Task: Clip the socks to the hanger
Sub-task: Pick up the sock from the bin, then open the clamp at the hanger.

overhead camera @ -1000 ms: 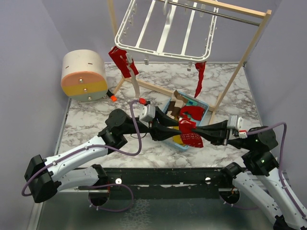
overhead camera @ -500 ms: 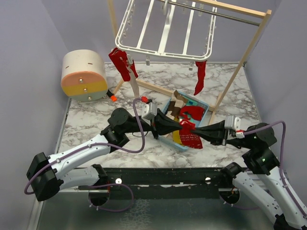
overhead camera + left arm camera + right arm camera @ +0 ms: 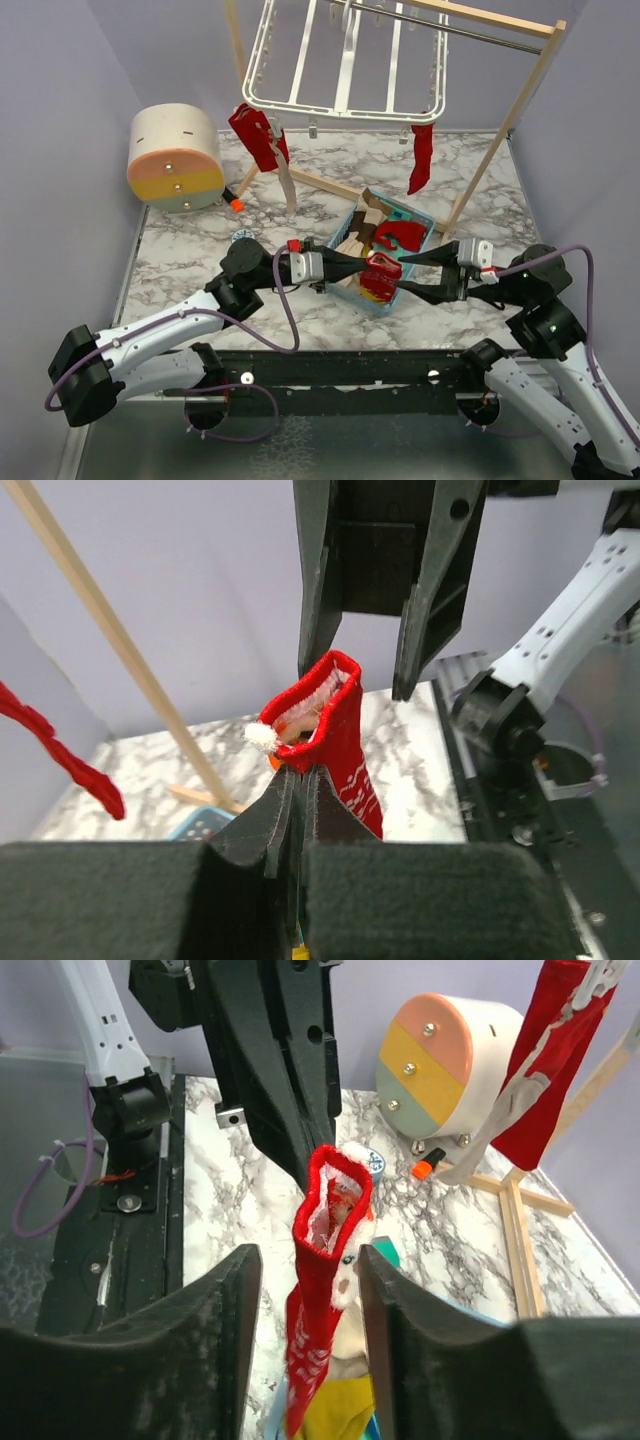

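Note:
A red sock [image 3: 381, 278] with pale marks hangs over the light-blue basket [image 3: 420, 215], and my left gripper [image 3: 364, 267] is shut on its cuff edge. In the left wrist view the jaws [image 3: 300, 780] pinch the sock [image 3: 338, 730] tight. My right gripper [image 3: 402, 276] faces it from the right, open, its fingers either side of the sock [image 3: 325, 1225] without pressing it. The white hanger [image 3: 345, 60] hangs from the wooden stand at the back. Two red socks [image 3: 258, 135] [image 3: 420, 160] dangle from its clips.
The basket holds more socks, beige, red and yellow [image 3: 345, 1410]. A round pastel box [image 3: 175, 158] stands at the back left. The wooden stand's legs [image 3: 480, 180] and floor bar [image 3: 320, 183] cross the marble table behind the basket.
My left gripper has shut on the red sock's cuff. My right gripper, shut on the sock before, has opened and let it go. The hanger has swung slightly.

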